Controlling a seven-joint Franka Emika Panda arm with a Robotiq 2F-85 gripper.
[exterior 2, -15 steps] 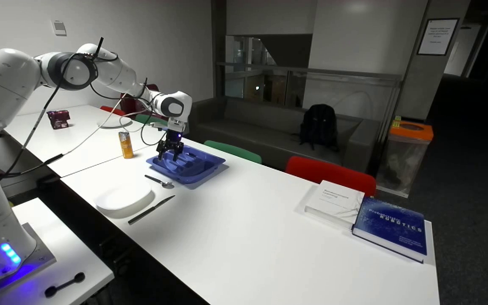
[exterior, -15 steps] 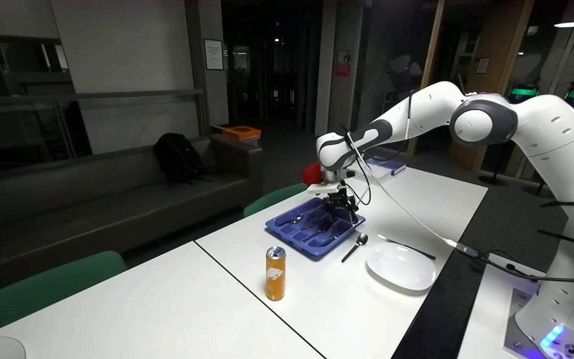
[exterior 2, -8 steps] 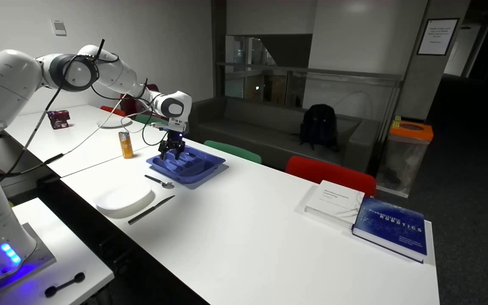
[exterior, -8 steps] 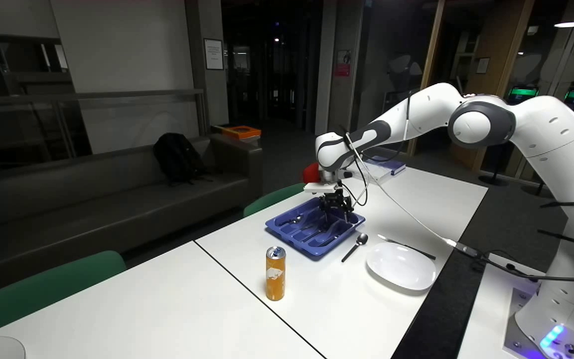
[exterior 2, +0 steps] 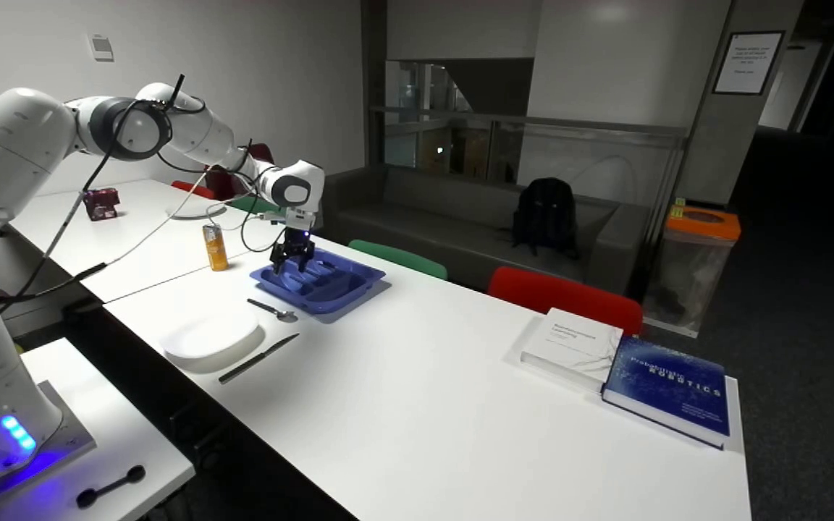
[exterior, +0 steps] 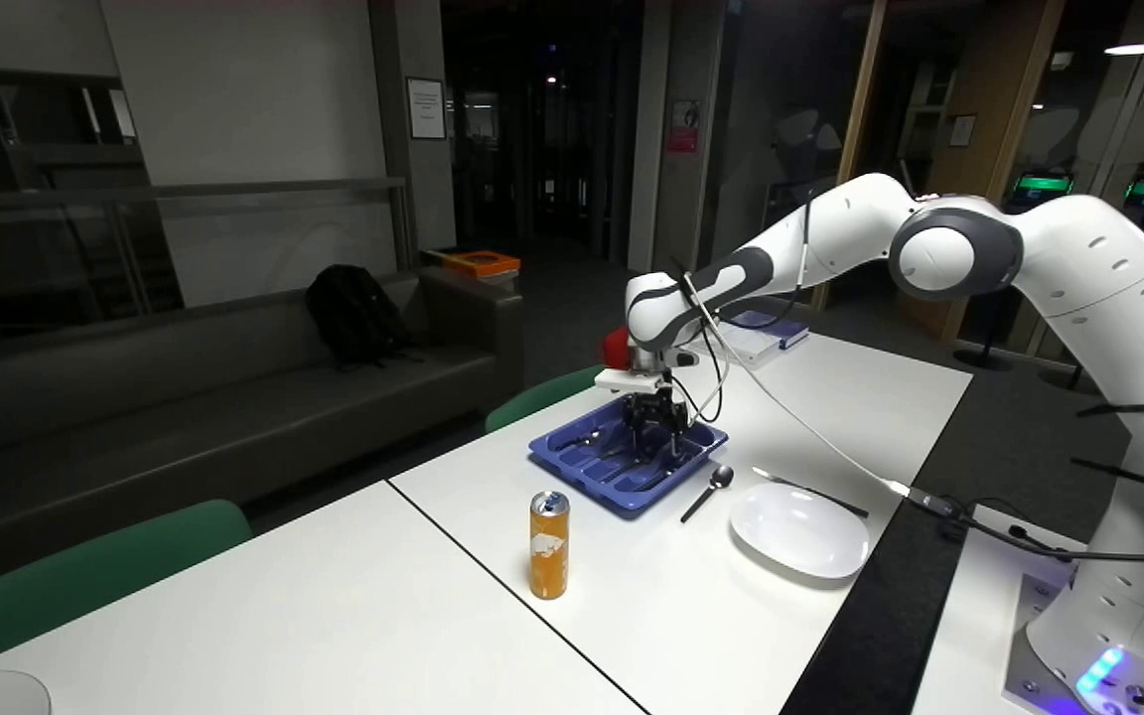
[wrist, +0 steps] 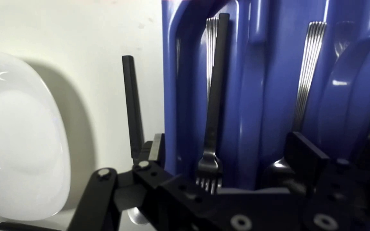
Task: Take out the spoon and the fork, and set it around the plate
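Note:
A black-handled fork (wrist: 215,80) lies in the near compartment of the blue tray (wrist: 169,96), over a silver ribbed handle. My gripper (wrist: 233,150) stands open above it, one of its fingers (wrist: 156,147) by the tray's near edge and the opposite one over a rounded metal head with a ribbed handle (wrist: 310,61). In both exterior views the gripper (exterior: 656,445) (exterior 2: 291,268) hovers at the tray. On the table, between tray and white plate (exterior: 798,531) (exterior 2: 211,336) (wrist: 24,134), rests the black-handled spoon (exterior: 719,481) (exterior 2: 266,308) (wrist: 132,102), partly covered by the gripper in the wrist view.
A knife (exterior: 810,492) (exterior 2: 259,358) lies along the plate's far side from the can. An orange can (exterior: 549,546) (exterior 2: 215,248) stands upright near the tray. Farther along the table are a white book (exterior 2: 573,347) and a blue book (exterior 2: 667,391). A cable (exterior: 820,427) hangs off the arm.
The arm has come down slightly, and the gripper has shifted a little farther over the tray. It stays open. Spoon, plate, knife and tray have kept their places.

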